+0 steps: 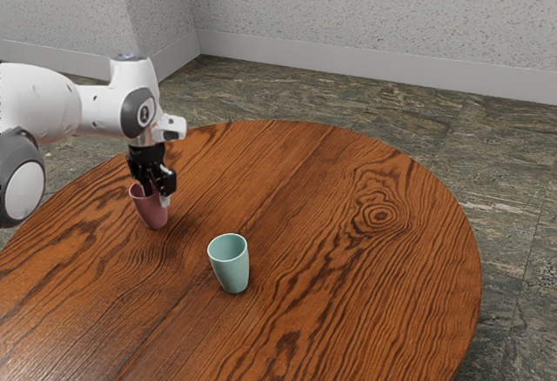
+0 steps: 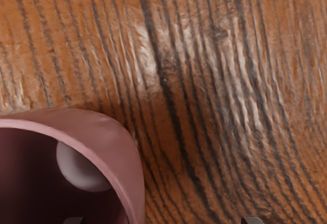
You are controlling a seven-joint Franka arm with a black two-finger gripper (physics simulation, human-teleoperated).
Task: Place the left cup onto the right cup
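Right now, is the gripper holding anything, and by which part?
Nothing yet: the gripper is open, its fingers straddling the rim of the pink cup, which stands on the table.

Table (image 1: 365, 224) bears pink cup (image 1: 152, 212), teal cup (image 1: 230, 264)

2 cups are seen standing upright on the bench (image 1: 348, 224). The left cup (image 1: 150, 210) is placed toward the exterior view's left, close to the bench's far edge. The right cup (image 1: 229, 263) is set to its right and nearer the camera, apart from it. The end effector (image 1: 155, 188) is positioned directly over the left cup, at the rim. Behind the bench the floor (image 1: 392, 103) is seen, bounded by 2 walls (image 1: 348, 7).
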